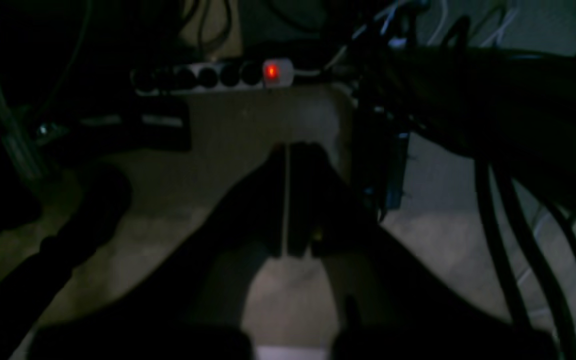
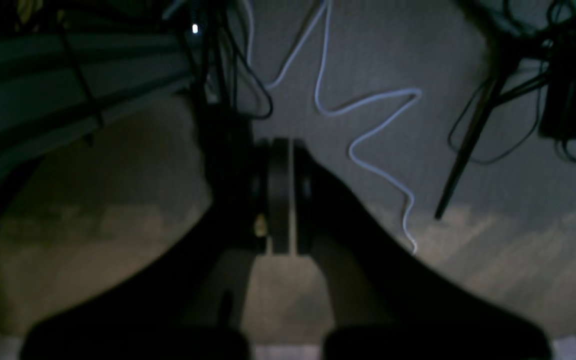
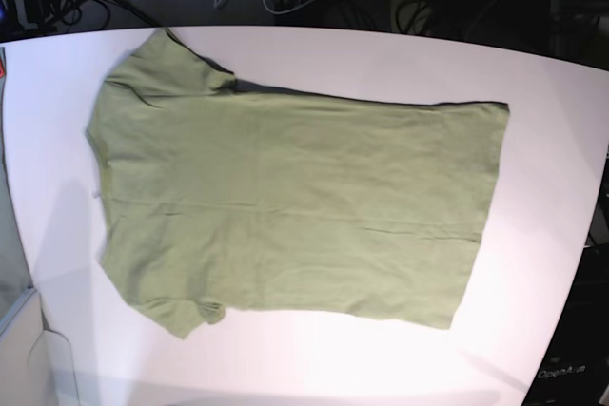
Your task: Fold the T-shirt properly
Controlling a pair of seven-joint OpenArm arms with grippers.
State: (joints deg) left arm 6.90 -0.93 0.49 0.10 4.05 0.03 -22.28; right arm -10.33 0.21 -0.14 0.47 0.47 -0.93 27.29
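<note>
A: Where is the T-shirt [image 3: 295, 206]?
B: Spread flat on the white table [image 3: 542, 140], collar end to the base view's left. It looks light, soft and floppy; better pinched at a sleeve or hem corner.
A: The pincers?
B: Left gripper [image 1: 286, 200] and right gripper [image 2: 281, 197] are both closed, empty, off the table.

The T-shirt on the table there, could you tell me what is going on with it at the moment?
Nothing is handling it right now. The olive-green T-shirt lies spread flat and unfolded on the white table, neck end towards the base view's left, hem towards its right. Both arms are away from it: the left gripper and right gripper are shut on nothing, and their wrist cameras show only floor and cables. Folding has not yet begun.
</note>
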